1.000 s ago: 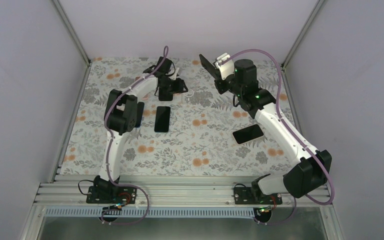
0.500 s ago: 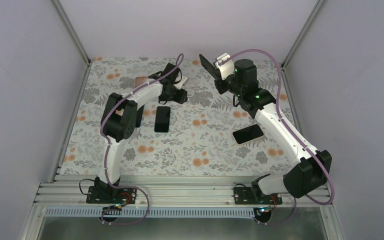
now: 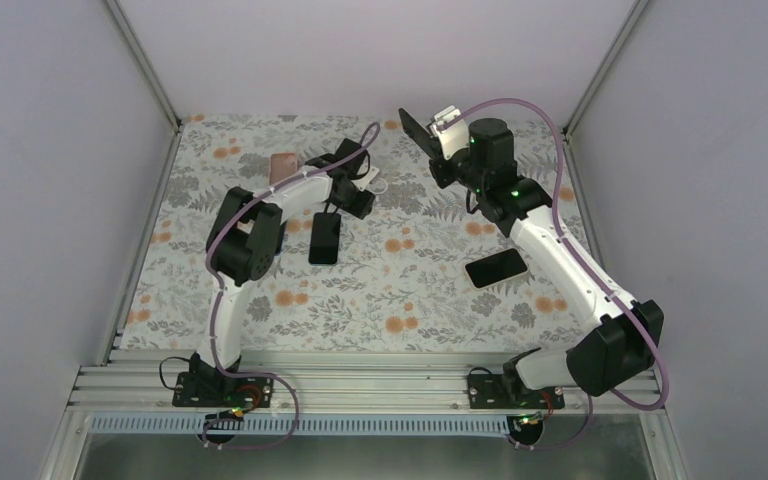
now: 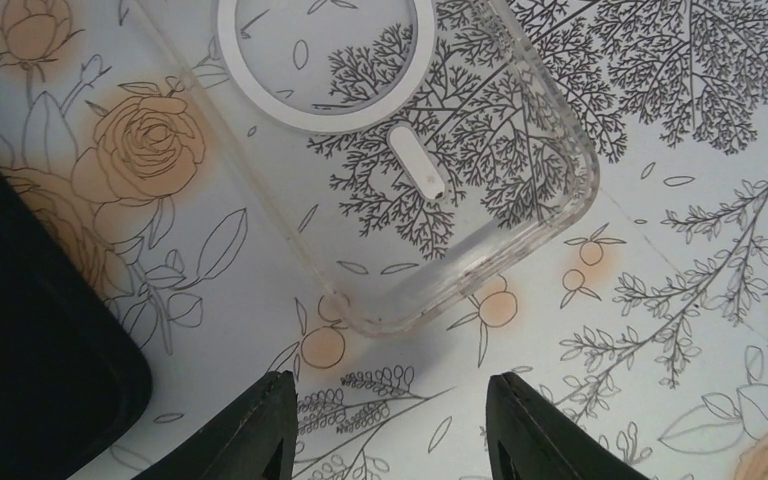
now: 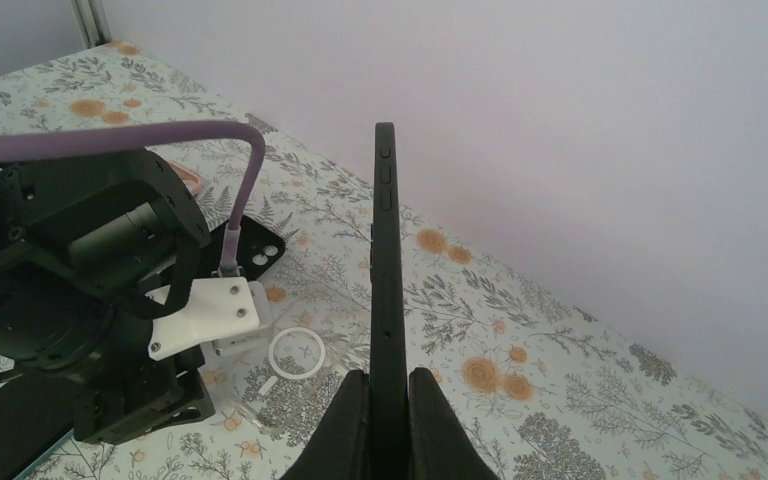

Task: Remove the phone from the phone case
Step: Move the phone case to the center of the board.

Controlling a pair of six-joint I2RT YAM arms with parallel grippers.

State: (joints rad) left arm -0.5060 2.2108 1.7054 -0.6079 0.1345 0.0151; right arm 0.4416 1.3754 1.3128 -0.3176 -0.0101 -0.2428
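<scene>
Left arm has swung rightward and nearer since the earlier frame, uncovering a pink slab (image 3: 282, 165) at the back of the table (image 3: 410, 300); right arm unchanged. Left gripper (image 4: 388, 395) hangs low over one corner of the clear case (image 4: 480, 150), jaws partly apart, nothing between them. Right gripper (image 5: 387, 385) is clamped on the lower end of a black phone (image 5: 385, 250), held upright and well above the table. The phone looks bare, so the case is likely already off, though the edge-on view makes that hard to confirm.

Step now, as I read it: grasp the case with the left gripper and keep the phone held up. To do it well, ease the left gripper onto the case edge so no finger drags the case corner or nudges the second black phone (image 3: 325, 237) just beside it. Grip the held phone firmly, since it's pinched at one end only.

- **Left wrist view only:** the case is empty, with its white ring and the table print showing through.
- **Top view only:** a third black phone (image 3: 496, 268) lies flat by the right arm.
- **Right wrist view only:** the held phone's side buttons.
</scene>
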